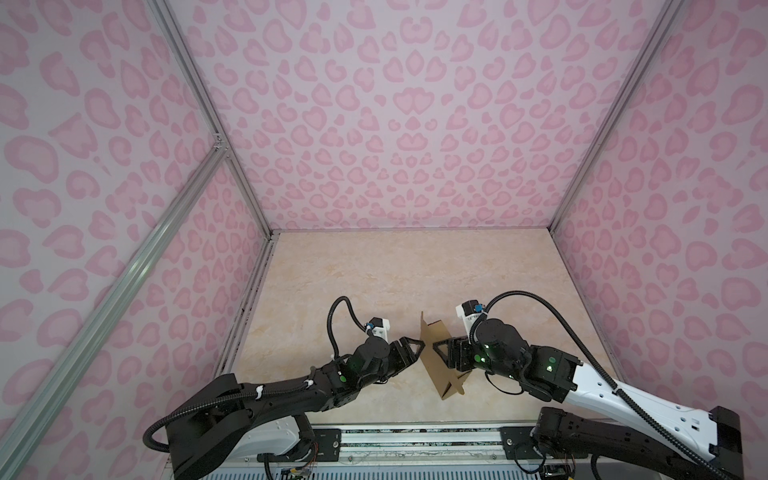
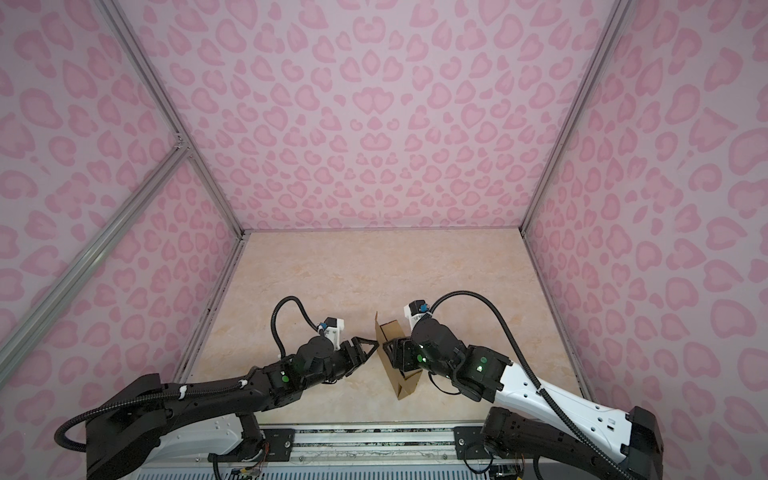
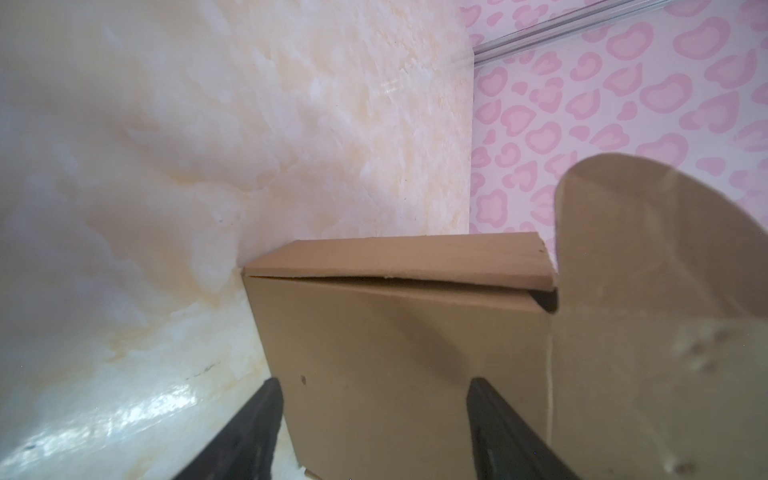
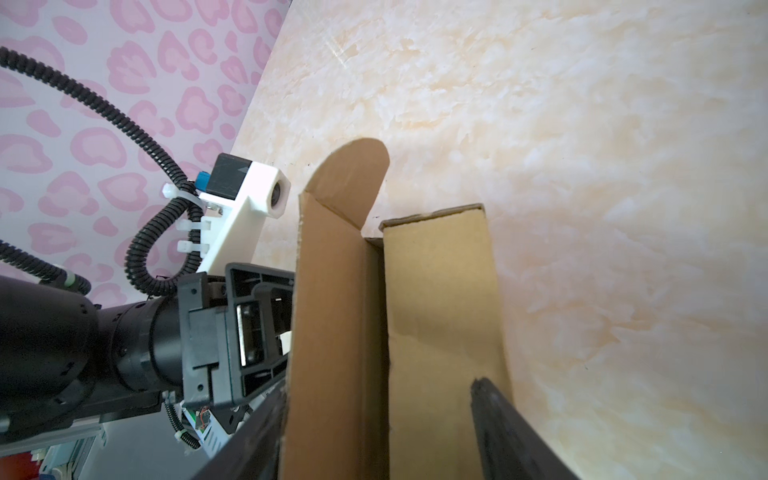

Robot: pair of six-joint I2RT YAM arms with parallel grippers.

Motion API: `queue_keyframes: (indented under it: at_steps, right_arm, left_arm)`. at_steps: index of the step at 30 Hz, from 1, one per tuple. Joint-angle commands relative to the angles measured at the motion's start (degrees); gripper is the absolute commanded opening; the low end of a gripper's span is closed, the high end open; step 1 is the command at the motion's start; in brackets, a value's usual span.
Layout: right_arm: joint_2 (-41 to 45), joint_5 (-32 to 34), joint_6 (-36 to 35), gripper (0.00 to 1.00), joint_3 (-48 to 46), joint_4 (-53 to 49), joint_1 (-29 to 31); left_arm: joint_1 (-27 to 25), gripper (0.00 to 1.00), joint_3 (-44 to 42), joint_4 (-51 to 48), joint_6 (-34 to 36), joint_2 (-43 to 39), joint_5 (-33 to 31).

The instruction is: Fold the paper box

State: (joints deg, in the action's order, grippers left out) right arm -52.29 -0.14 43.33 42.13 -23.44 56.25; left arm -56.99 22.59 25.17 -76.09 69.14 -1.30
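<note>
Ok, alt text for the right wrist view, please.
A partly folded brown paper box stands on the marbled table, framed by the spread black fingers of the right gripper, one rounded flap raised. The left arm and its white camera mount sit behind the box's wall.

paper box (image 1: 434, 330) brown | table (image 1: 395, 270) cream marbled | walls (image 1: 395, 124) pink leopard-spotted
</note>
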Motion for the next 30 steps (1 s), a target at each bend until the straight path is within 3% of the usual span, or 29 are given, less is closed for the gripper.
queue_keyframes:
  at_steps: [1, 12, 18, 30]
  right_arm:
    - [0.17, 1.35, -0.70, 0.69, 0.28, -1.04, -0.13]
    - [3.34, 5.74, -0.14, 0.69, -1.23, -3.08, -1.36]
    - [1.87, 0.86, 2.21, 0.69, -3.42, -0.08, -1.92]
    - [1.31, -0.22, 5.95, 0.69, -4.36, 6.00, 1.92]
  left_arm:
    - [0.04, 0.73, -0.27, 2.80, -0.41, 0.36, 0.16]
    - [-0.22, 0.72, -0.38, 3.51, -0.75, 1.16, 0.29]
    - [-0.31, 0.72, -0.18, 4.15, -0.93, 1.81, 0.60]
    - [-0.36, 0.72, -0.83, 4.46, -1.19, 1.69, 0.07]
